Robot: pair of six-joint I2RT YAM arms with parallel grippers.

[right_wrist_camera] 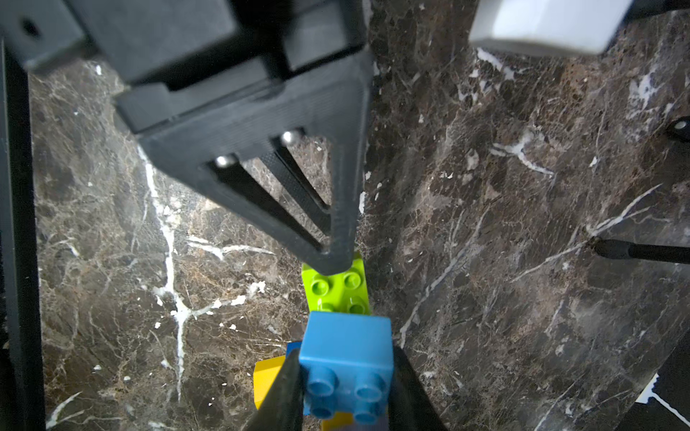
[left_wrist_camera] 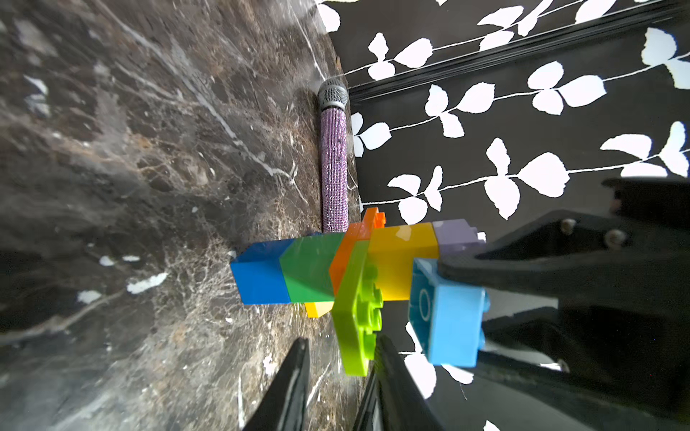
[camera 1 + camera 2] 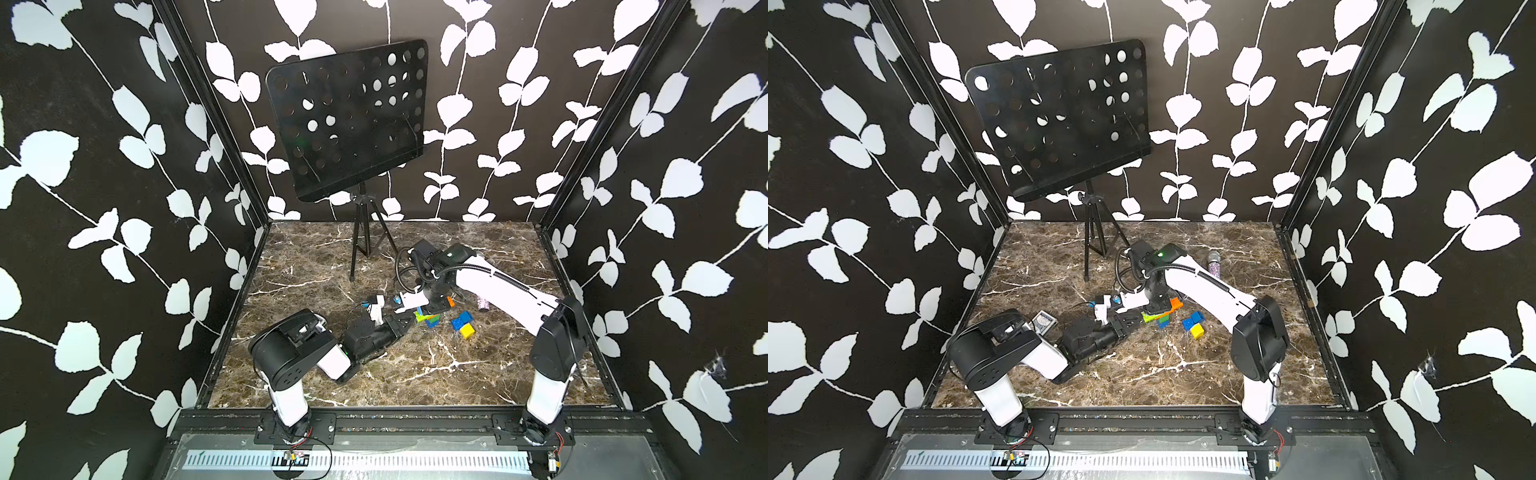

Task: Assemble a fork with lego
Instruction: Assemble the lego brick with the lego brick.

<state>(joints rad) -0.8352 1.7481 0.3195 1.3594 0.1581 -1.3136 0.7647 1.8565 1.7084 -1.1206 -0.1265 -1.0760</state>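
The fork (image 3: 431,321) is near mid-table (image 3: 415,374), between your two grippers, and shows in both top views (image 3: 1163,319). Your left wrist view gives its build (image 2: 310,268): blue then green stem, orange crossbar, a lime brick (image 2: 356,313) laid across, then yellow and pale lilac beyond. You cannot tell from any view whether the stem end rests on the marble or hangs just above it. Your left gripper (image 2: 341,339) lies low and reaches in from the left. Its fingers (image 2: 295,377) stand apart, straddling the end of the lime brick. There is a clear gap on one side, and the other finger is just beside or touching the brick. Your right gripper (image 1: 345,358) points down from above. Its fingers (image 1: 287,395) are clamped on a light blue brick (image 1: 347,347), studs towards the wrist camera. That brick is held just above the studs of the lime one; it is not yet seated. A loose blue brick (image 3: 463,319) and a loose yellow brick (image 3: 467,331) lie touching each other just right of the fork. A glittery microphone (image 2: 335,168) lies flat further right, apart from the fork. A black music stand (image 3: 349,120) stands at the back.
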